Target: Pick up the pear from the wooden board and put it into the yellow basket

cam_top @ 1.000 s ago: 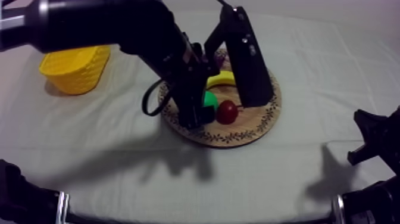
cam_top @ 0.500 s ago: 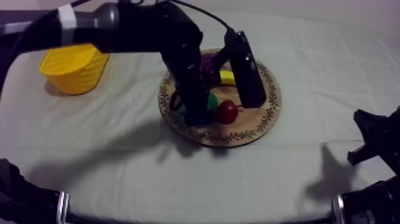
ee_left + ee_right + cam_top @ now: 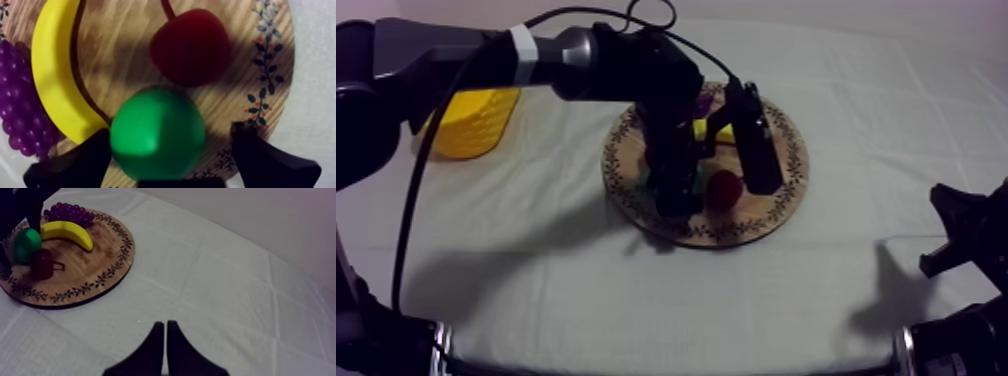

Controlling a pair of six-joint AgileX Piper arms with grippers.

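Observation:
The green pear lies on the round wooden board, between the banana and the small red fruit. My left gripper is open and straddles the pear, one finger close at each side. From above, the left gripper stands low over the board and covers the pear. The yellow basket sits at the far left. My right gripper is shut on nothing and rests low at the right. The pear lies under the left arm.
A bunch of purple grapes lies by the banana at the board's far rim. The red fruit and banana flank the left arm. Bare cloth lies between the board and the basket.
My left arm has swung in and come down over the board, and its gripper now sits round the pear, hiding it from above. The right arm has not moved.

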